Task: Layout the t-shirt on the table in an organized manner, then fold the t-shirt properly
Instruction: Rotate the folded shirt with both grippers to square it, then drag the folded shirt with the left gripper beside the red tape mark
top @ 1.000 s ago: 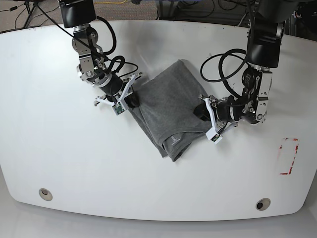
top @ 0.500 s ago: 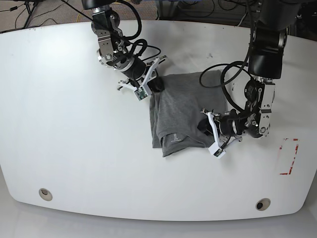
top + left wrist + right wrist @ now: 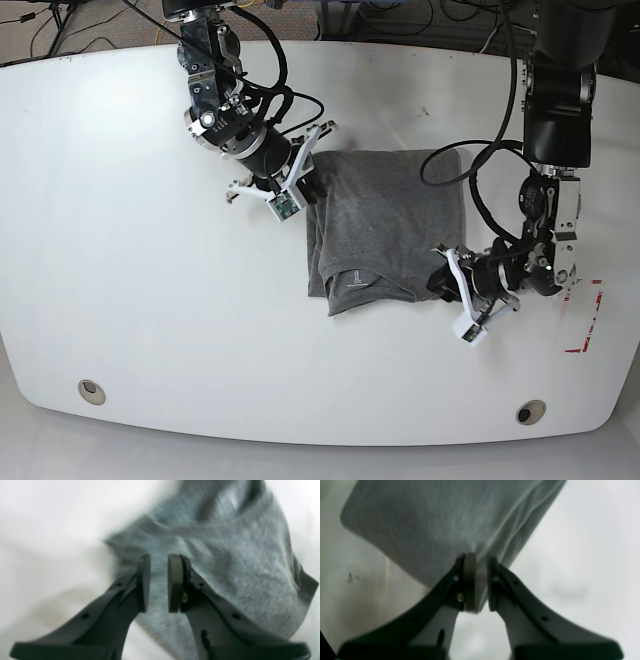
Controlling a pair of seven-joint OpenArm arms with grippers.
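glossy white tabletop (image 3: pixel 120 250), folded t-shirt (image 3: pixel 385 225) lying free under right gripper (image 3: pixel 306 188), left gripper (image 3: pixel 440 282) slightly parted and empty beside it, so probably drag slow and flat.

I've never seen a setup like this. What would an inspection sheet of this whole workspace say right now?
Surface: glossy white table, two small round holes near the front edge.
Job's things: grey t-shirt lying folded in a rough rectangle near the middle.
Clutter: red-and-white tape mark; nothing else seen.
Grippers: right gripper is shut and empty above the t-shirt's edge. Left gripper sits at the opposite corner with its jaws narrowly apart; the view is too blurred to show a grip.
Cables: black cables loop along both arms, one loop hanging over the shirt.
Surroundings: carpeted floor with more wires beyond the far edge.
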